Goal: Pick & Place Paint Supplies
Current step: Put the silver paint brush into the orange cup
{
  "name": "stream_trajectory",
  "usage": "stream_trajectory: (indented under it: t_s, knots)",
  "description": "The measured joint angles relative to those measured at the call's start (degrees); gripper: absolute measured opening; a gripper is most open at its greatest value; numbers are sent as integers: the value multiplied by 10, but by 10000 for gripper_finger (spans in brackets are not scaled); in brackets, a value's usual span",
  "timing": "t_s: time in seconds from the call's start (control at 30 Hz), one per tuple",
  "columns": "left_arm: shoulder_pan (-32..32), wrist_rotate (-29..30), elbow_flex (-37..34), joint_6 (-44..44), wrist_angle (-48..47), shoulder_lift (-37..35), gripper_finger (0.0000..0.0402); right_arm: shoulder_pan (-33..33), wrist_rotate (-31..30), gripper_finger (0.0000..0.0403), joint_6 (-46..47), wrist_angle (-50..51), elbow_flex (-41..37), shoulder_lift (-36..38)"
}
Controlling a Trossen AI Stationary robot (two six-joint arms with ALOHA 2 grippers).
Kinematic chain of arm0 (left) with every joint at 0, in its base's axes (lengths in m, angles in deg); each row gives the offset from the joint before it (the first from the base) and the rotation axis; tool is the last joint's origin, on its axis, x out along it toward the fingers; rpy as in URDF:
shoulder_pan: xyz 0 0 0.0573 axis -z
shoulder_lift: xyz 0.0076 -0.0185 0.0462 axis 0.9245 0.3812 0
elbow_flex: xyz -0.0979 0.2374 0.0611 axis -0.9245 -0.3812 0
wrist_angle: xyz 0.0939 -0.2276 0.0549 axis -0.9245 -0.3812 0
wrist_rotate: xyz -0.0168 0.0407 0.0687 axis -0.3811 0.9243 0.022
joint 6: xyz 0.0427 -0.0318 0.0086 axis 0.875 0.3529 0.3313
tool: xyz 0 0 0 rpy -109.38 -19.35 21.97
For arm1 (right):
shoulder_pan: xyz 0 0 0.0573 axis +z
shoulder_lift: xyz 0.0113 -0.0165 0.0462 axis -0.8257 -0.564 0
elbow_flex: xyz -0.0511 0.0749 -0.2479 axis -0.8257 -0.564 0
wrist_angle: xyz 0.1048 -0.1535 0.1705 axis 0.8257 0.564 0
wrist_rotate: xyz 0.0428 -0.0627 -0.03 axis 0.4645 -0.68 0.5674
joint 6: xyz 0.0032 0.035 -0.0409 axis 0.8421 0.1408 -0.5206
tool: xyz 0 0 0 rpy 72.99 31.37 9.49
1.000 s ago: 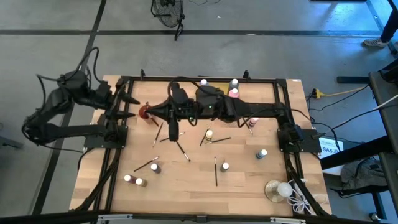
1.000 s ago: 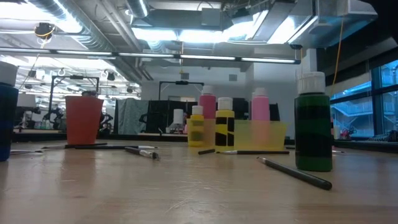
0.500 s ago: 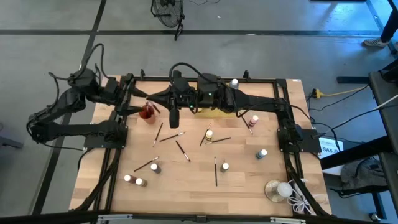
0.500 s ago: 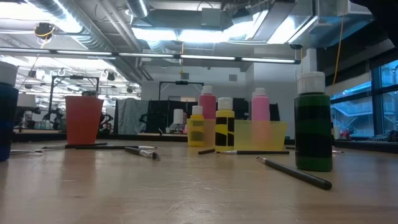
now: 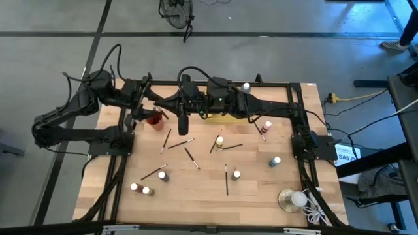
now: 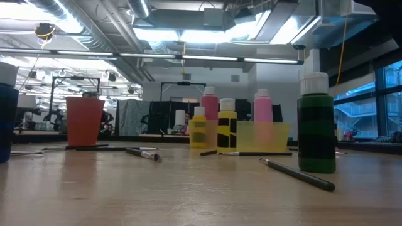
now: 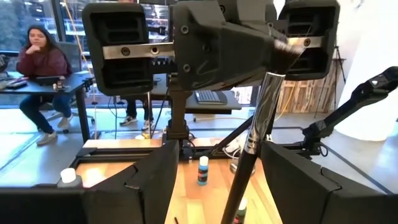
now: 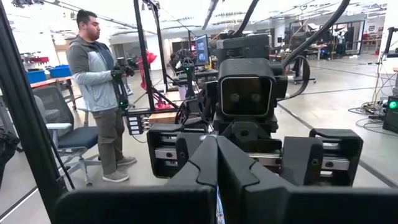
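My right gripper (image 5: 163,108) reaches level across the far part of the table, shut on a thin paintbrush (image 7: 261,112) that hangs below it. My left gripper (image 5: 146,109) faces it from the left, open. In the left wrist view its two fingers (image 7: 134,186) stand either side of the brush's lower part, touching nothing. A red cup (image 5: 155,118) stands on the table under both grippers. A yellow tray (image 6: 262,136) with bottles sits behind. More bottles (image 5: 219,140) and brushes (image 5: 191,156) lie scattered on the wood. My right gripper pinches the paintbrush near its upper end (image 7: 278,51) between its two shut fingers. The fingers come level from the table's right and lie across the brush. The brush hangs down at a slant, clear of the table.
A clear round dish with a white ball and cord (image 5: 292,199) sits at the near right corner. A green bottle (image 6: 316,122) and a brush (image 6: 298,174) lie close to the low camera. Beyond the table a person sits (image 7: 40,68) and another stands (image 8: 99,81).
My left gripper has gone toward the table's right, closer to my right gripper and the hanging brush, staying open. My right gripper has shifted a little toward the far edge, still shut on the brush.
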State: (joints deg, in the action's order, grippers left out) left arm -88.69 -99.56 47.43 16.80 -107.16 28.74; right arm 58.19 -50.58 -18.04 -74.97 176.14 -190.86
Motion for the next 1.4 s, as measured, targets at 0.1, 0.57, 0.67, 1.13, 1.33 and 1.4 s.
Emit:
stream_trajectory:
  t_s: [0.1,0.57,0.67,1.13,1.33,1.4]
  knots:
    - [0,-13,0,-3,1,2,226,0,0,0,0,0,0,0]
    - [0,-26,0,-14,9,19,158,0,-1,0,0,14,0,-1]
    - [0,-26,0,-9,13,18,131,0,1,0,-2,16,0,-1]
    - [1,-34,0,-6,21,18,19,-1,9,7,-15,23,0,-1]
    - [1,-30,0,-10,9,18,19,1,3,52,-25,35,0,-1]
    - [0,-26,0,-11,2,17,19,2,-9,71,-15,48,0,0]
